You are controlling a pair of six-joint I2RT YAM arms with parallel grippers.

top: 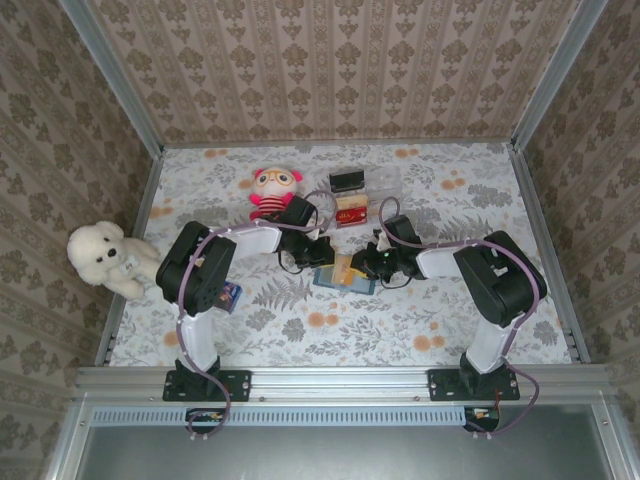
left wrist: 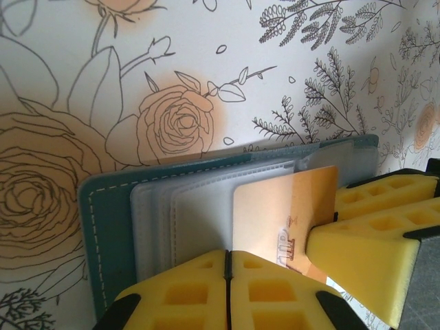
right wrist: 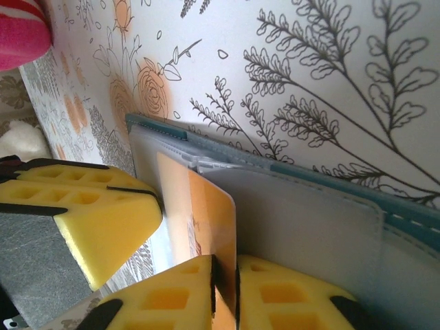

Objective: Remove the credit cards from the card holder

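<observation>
**A:** How far along is the job?

**B:** Partway, I'd judge. Mid-desk (top: 480, 320), between the two arms, the card holder (left wrist: 110, 234) lies open and flat with its clear sleeves up. The orange-gold card (left wrist: 275, 213) is partly out of its sleeve but not free. Farther back, a red card (top: 350, 210) lies in the clear tray (top: 388, 185), so that one looks done.

**A:** Anything else left inside?

**B:** I can't tell. The other sleeves look pale, but they're cloudy.

**A:** And the pincers?

**B:** The left pincer (left wrist: 228, 275) has its jaws together on the holder's left end, apparently pinning it in place. The right pincer (right wrist: 223, 289) is closing on the exposed edge of the orange-gold card.

**A:** Which way does the holder lie?

**B:** Its long axis runs left to right, with the right end a touch nearer. The card juts out over the holder's far edge, leaning toward the right pincer. I can't fix the card's own axis from here. What's left is to draw that card clear while the holder stays pinned.
</observation>
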